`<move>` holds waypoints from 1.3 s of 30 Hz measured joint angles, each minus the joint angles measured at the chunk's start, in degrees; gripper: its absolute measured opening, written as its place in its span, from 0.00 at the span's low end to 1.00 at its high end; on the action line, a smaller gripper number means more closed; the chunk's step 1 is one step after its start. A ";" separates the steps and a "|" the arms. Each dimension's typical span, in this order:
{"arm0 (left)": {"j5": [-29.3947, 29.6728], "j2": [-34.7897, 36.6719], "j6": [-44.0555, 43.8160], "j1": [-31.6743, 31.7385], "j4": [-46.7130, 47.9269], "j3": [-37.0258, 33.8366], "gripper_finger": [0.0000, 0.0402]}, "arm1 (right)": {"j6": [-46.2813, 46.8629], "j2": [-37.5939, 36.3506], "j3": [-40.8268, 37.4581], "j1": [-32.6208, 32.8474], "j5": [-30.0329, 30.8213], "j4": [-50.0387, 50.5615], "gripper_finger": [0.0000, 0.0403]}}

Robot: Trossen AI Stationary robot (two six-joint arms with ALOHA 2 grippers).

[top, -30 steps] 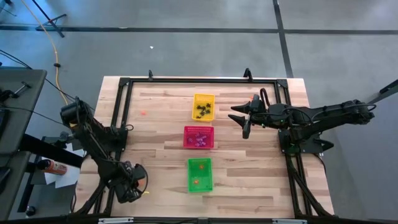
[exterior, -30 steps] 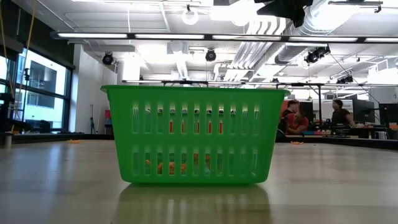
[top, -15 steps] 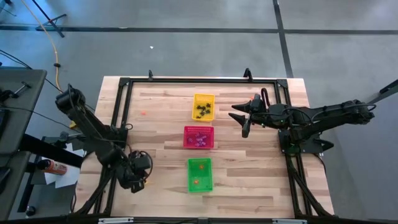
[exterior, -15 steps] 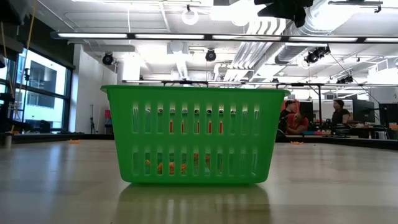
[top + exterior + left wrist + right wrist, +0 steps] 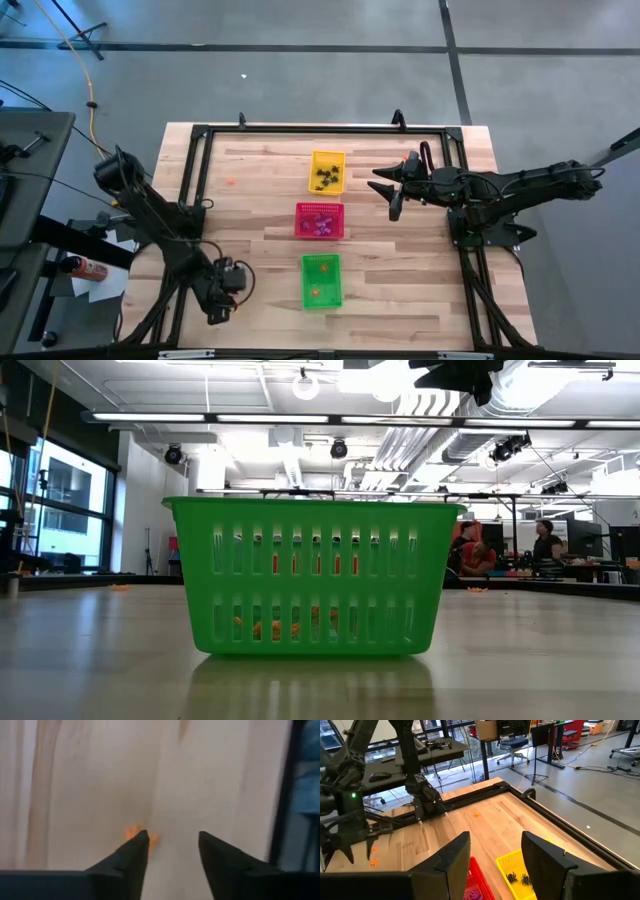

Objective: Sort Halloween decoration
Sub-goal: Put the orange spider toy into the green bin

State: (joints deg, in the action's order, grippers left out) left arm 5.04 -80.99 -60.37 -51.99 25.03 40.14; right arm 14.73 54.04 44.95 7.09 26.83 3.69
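Three mesh baskets stand in a row at the table's middle. The yellow basket [image 5: 314, 158] holds black trinkets [image 5: 327, 179], the red basket [image 5: 299, 220] purple-pink ones [image 5: 320, 227], and the green basket [image 5: 306, 280] orange ones [image 5: 265, 628]. My left gripper [image 5: 170, 840] is open low over the table's near left part [image 5: 222, 298]. An orange trinket [image 5: 131, 833] lies on the wood at the tip of one finger. Another orange trinket [image 5: 231, 181] lies on the table at far left. My right gripper [image 5: 387, 191] hangs open to the right of the yellow basket, with nothing between its fingers. My left gripper points down at the table with its fingers apart. The orange trinket [image 5: 131, 833] lies on the wood right at one fingertip [image 5: 141, 838], outside the gap. I cannot tell whether that finger touches it.
A black frame [image 5: 200, 180] runs along the table's left, far and right edges. Bare wood lies between the left rail and the baskets. Beyond the table, people sit at desks [image 5: 545, 545] in the room.
My left gripper has moved toward the table's right edge, closer to the green basket, staying low near the table's near edge. Its arm has swung along with it. My right arm and the baskets have kept still.
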 joint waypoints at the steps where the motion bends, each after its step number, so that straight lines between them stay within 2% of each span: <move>1: 0.00 -0.72 0.65 -0.06 0.58 0.00 0.43 | 0.26 0.00 0.00 0.01 0.00 -0.01 0.43; 7: 0.13 -4.72 5.80 -0.15 2.35 0.00 0.57 | 0.84 0.00 0.00 0.00 0.00 0.19 0.43; 14: 0.88 -7.97 9.12 -0.22 2.09 0.33 0.57 | 0.89 0.00 0.00 0.00 0.00 0.41 0.43; 16: 1.41 -8.96 9.97 -0.26 2.75 0.35 0.54 | 0.89 0.00 0.00 0.02 0.02 0.43 0.43; 19: 2.99 -9.98 10.10 -0.33 3.65 0.46 0.42 | 0.89 0.00 0.00 0.01 0.04 0.49 0.43; 25: 3.02 -9.84 9.25 -0.22 3.04 0.27 0.05 | 0.89 0.00 0.00 0.02 0.07 0.87 0.43; 33: 4.10 -6.20 4.98 -0.15 3.27 -0.25 0.01 | 0.78 0.00 0.00 0.00 0.09 1.66 0.43; 39: 6.05 1.82 6.49 -0.11 3.54 -0.24 0.00 | 0.71 0.00 0.00 0.00 0.09 2.04 0.43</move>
State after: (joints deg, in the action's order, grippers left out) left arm 11.09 -79.18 -53.88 -52.10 28.56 39.90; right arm 15.44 54.04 44.95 7.09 26.92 5.73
